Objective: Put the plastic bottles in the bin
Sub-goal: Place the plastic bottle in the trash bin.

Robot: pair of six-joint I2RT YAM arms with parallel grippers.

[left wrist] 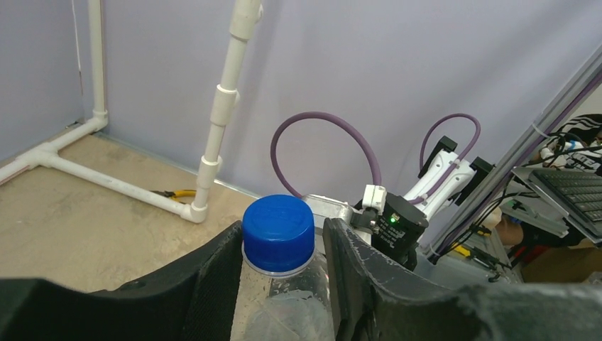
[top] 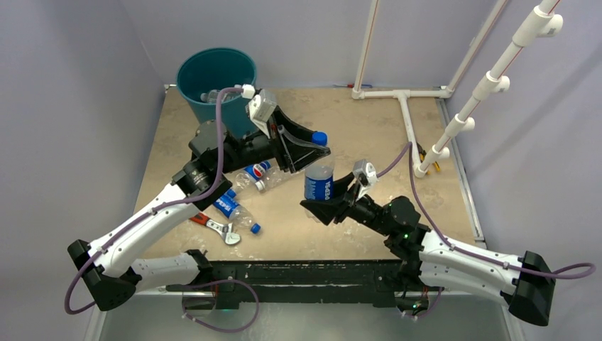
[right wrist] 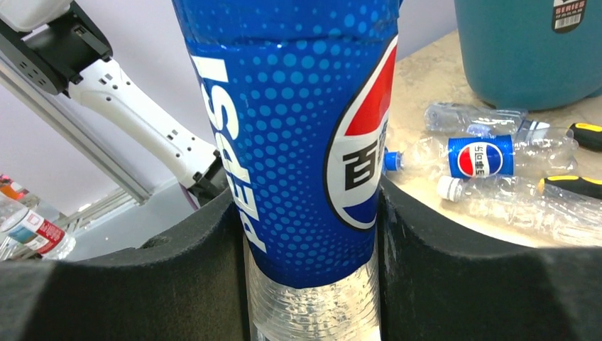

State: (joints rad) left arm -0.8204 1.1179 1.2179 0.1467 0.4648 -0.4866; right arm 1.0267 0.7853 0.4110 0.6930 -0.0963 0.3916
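Note:
An upright Pepsi bottle (top: 319, 177) with a blue label and blue cap (left wrist: 278, 233) is held above the table between both arms. My right gripper (top: 323, 206) is shut on its lower body, and the label fills the right wrist view (right wrist: 298, 128) between the right gripper's (right wrist: 309, 195) pads. My left gripper (top: 310, 153) reaches in from the left, and in its wrist view the left gripper (left wrist: 284, 226) is closing round the neck and shoulder just under the cap. The teal bin (top: 216, 74) stands at the far left with some bottles (top: 213, 96) inside.
More bottles (top: 245, 177) lie on the table left of centre, also seen in the right wrist view (right wrist: 490, 156). A red-handled wrench (top: 216, 226) lies near the front. Yellow-and-black screwdrivers (right wrist: 568, 186) lie by the bottles. A white PVC pipe frame (top: 408, 114) stands at the back right.

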